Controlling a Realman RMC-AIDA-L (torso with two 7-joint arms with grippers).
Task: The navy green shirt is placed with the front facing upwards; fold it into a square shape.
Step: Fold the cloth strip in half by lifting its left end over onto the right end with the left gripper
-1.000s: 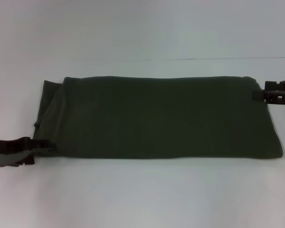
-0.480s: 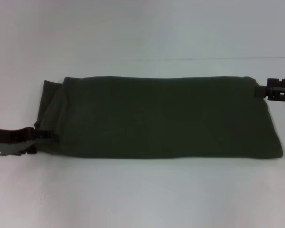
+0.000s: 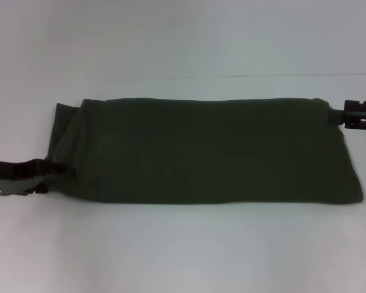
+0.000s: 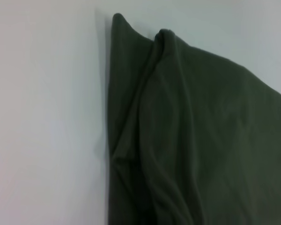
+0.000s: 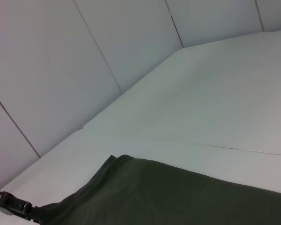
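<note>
Here, navy green shirt (image 3: 207, 149) between left hand (image 3: 56, 170) and right hand (image 3: 333, 116).

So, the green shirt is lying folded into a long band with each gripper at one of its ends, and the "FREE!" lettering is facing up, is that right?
Not quite: no lettering shows. The head view shows the navy green shirt as a plain green band, with the left gripper at its left end and the right gripper at its right end.

Left pincer (image 3: 56, 171) farther up the navy green shirt's (image 3: 207, 149) left edge than before.
</note>
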